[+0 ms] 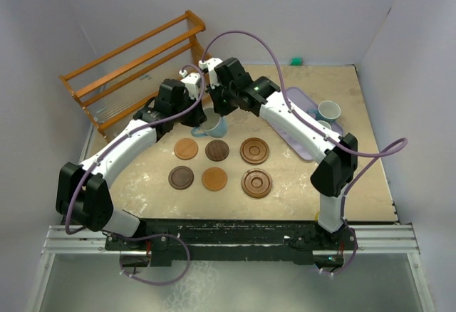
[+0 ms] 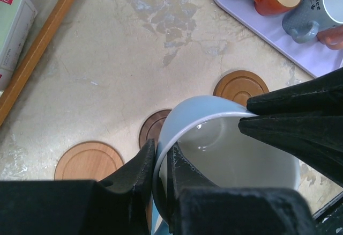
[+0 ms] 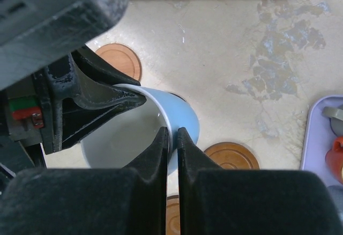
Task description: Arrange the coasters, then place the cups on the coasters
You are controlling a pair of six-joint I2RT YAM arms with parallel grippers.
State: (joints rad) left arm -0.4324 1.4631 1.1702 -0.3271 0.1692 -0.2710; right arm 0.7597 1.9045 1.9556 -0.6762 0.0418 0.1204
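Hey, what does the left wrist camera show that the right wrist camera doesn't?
Only the left wrist view: a green-and-white box at top left and a lettered grey-blue cup. Only the right wrist view: a green and red mark on the left arm's housing. Both: the light blue cup, its rim pinched by the left gripper and the right gripper, wooden coasters, and the lavender tray.

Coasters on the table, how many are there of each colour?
Tan-orange coasters: 2
Dark brown coasters: 2
Reddish-brown coasters: 2
Total: 6
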